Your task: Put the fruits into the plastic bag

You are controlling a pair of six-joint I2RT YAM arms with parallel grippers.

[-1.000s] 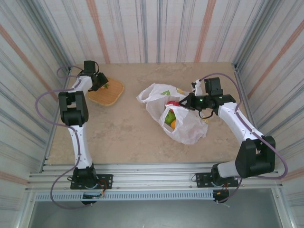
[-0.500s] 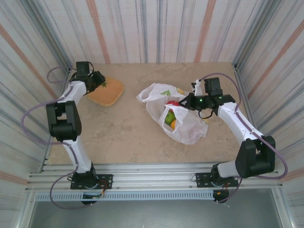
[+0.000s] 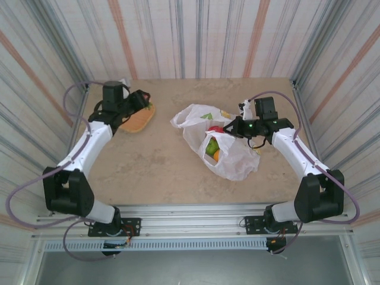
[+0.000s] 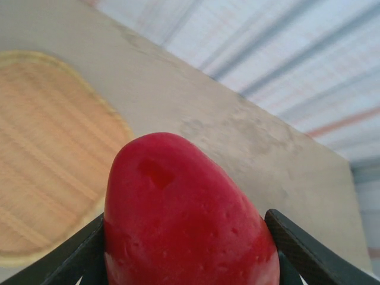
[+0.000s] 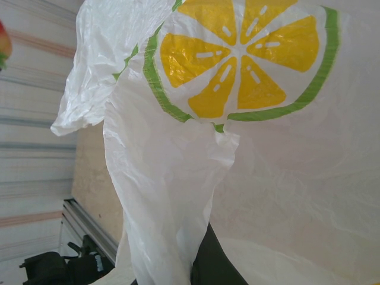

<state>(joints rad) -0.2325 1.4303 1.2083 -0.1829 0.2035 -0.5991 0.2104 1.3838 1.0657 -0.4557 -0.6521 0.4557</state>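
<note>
Since a second before, your left arm had swung its elbow out to the near left and carried the left gripper (image 3: pixel 141 100) from over the middle of the woven tray (image 3: pixel 135 120) to its right edge; the right arm had not shifted. The left wrist view showed why it left the tray: the jaws were clamped on a red fruit (image 4: pixel 181 219), one dark finger (image 4: pixel 303 249) against each flank, with the tray below and to the left. I judged this the carry step, since the fruit was lifted clear and still had to cross the table (image 3: pixel 154 172) to the right. Your right gripper (image 3: pixel 236 128) was closed on a pinch of the plastic bag (image 3: pixel 233 160) at its far rim; the right wrist view showed thin plastic with a lemon-slice print (image 5: pixel 237 59) draped over its finger. That grip looked meant to hold the mouth up and open toward the left. Inside the bag lay a green fruit (image 3: pixel 211 145), an orange piece (image 3: pixel 217 155) and a red one (image 3: pixel 215 129).
</note>
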